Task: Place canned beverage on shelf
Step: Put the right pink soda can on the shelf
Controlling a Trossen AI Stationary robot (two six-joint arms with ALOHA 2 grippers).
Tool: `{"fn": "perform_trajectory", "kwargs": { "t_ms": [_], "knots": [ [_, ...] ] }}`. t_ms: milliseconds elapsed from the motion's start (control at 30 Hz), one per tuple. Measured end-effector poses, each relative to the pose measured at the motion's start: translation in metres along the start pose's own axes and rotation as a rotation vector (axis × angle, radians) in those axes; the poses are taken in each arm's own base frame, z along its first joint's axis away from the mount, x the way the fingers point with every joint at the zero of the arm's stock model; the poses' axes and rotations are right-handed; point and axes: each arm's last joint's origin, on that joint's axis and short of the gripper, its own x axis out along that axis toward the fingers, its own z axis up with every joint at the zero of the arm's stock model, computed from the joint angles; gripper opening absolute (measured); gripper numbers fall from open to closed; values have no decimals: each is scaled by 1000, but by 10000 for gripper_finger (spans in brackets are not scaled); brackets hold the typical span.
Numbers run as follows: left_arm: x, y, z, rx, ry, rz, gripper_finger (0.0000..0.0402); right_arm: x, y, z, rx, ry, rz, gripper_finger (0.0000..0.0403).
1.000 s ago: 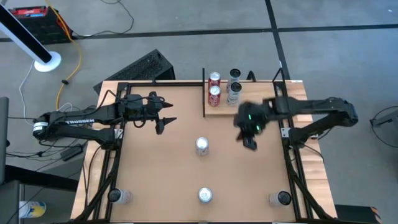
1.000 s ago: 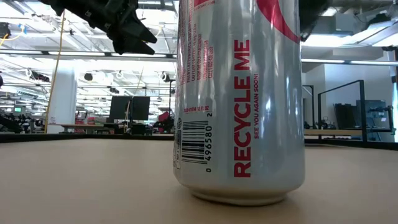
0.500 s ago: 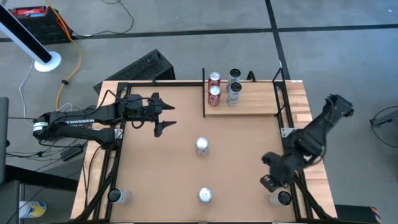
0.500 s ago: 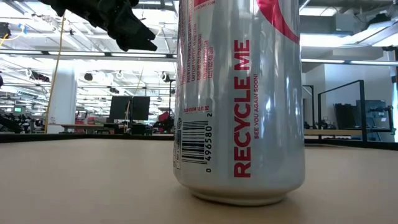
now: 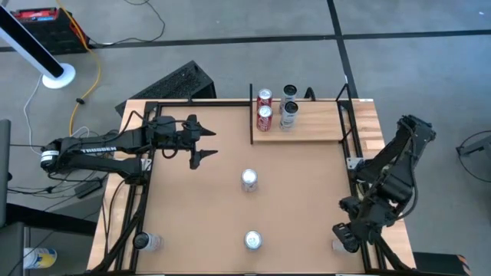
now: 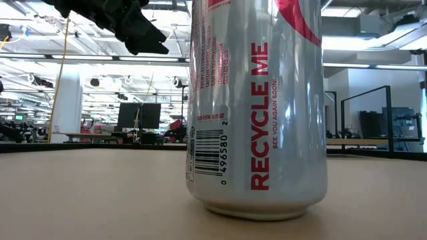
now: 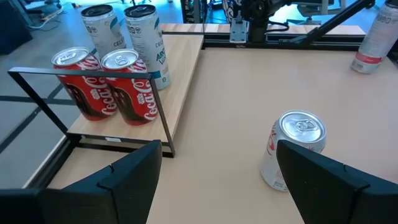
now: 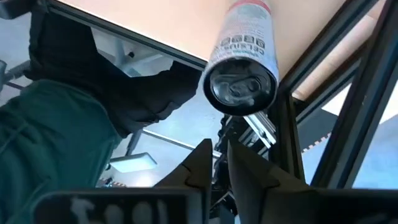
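The shelf (image 5: 311, 126), a pale board with a black upright bar (image 5: 252, 115), lies at the table's far side. On it stand two red cans (image 5: 265, 116) and two silver cans (image 5: 288, 113), all seen in the left wrist view too (image 7: 134, 84). One silver can (image 5: 249, 180) stands mid-table and another (image 5: 253, 240) near the front edge, where it fills the low view (image 6: 257, 107). My left gripper (image 5: 201, 146) hovers open left of the shelf. My right gripper (image 5: 344, 230) hangs above the can at the near right corner (image 8: 240, 84), its fingers a narrow slit apart and clear of the can's top.
Another can (image 5: 146, 242) stands at the near left corner. A black frame rail (image 5: 359, 199) runs along the table's right side beside my right gripper. A person in a green garment (image 8: 50, 143) shows beyond the table's edge in the right wrist view.
My right gripper has swung from beside the shelf toward the table's near right corner, rolling as it went, and now stands over the corner can. The cans have kept their places.
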Motion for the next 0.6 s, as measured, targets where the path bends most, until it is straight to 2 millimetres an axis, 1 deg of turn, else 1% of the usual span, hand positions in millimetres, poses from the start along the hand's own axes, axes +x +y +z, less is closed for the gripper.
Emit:
{"fn": "perform_trajectory", "kwargs": {
  "t_ms": [100,200,467,600],
  "knots": [
    [0,-1,0,-1,-2,-22,301,1,-2,-2,-7,4,-7,102],
    [0,-1,0,-4,-1,-24,301,5,0,-2,-2,-4,-17,139],
    [0,-1,1,-5,-9,-23,301,29,8,-2,-7,-38,-108,264],
    [0,-1,2,-21,-20,-23,301,40,10,-2,-2,2,-184,310]
  ]
}}
